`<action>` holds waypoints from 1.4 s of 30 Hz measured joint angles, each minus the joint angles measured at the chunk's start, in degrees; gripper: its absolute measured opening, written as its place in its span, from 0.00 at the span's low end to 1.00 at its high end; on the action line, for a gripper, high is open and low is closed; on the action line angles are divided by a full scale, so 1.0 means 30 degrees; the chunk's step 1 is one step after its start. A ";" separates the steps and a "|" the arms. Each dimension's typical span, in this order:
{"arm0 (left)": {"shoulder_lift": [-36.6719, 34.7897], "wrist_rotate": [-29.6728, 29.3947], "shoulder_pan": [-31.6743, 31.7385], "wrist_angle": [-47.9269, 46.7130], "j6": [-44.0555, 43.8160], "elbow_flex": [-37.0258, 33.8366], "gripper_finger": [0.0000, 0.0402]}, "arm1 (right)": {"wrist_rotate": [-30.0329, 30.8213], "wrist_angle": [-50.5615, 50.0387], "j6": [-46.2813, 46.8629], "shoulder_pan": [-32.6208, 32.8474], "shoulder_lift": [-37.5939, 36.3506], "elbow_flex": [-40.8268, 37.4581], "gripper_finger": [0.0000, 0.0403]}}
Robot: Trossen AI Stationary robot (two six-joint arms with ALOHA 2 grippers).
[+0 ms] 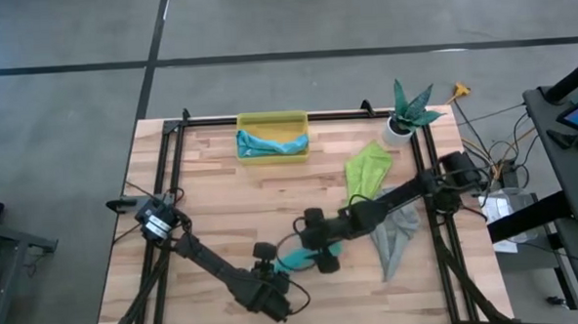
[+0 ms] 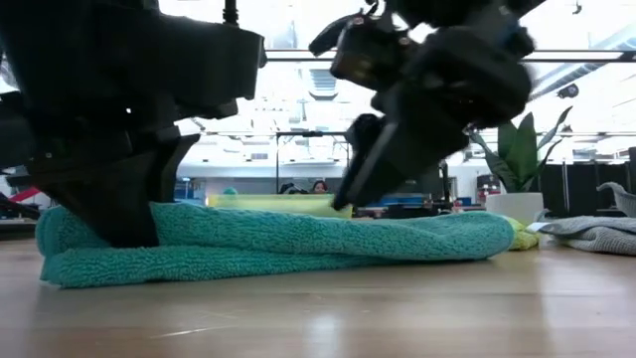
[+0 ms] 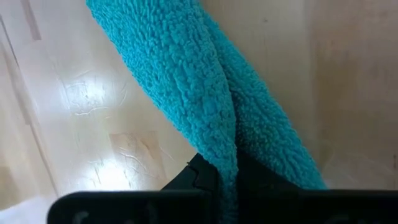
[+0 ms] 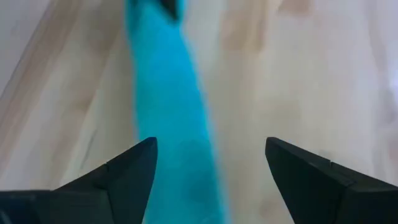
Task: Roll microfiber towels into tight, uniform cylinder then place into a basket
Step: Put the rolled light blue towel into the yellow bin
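My left tool (image 3: pixel 221 180) pinches the teal towel (image 2: pixel 268 244) on the bench (image 1: pixel 223 223); my right tool (image 4: pixel 211 168) gapes above it.

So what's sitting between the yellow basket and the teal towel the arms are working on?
Nothing: in the high view only bare wooden table lies between the yellow basket and the teal towel.
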 joint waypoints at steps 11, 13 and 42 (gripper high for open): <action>0.0000 -0.0284 -0.0115 0.0033 -0.0149 0.0000 0.00 | -0.1514 0.2977 0.0395 -0.0110 0.2700 0.0096 0.73; 0.0000 -0.0299 -0.0125 0.0144 -0.0156 0.0000 0.00 | -0.1619 0.3209 0.0156 -0.0098 0.3513 0.0721 0.73; -0.0015 -0.0371 -0.0504 -0.3841 0.0903 -0.0007 0.06 | -0.3461 -0.1537 -0.2518 0.0317 0.4639 0.3620 0.04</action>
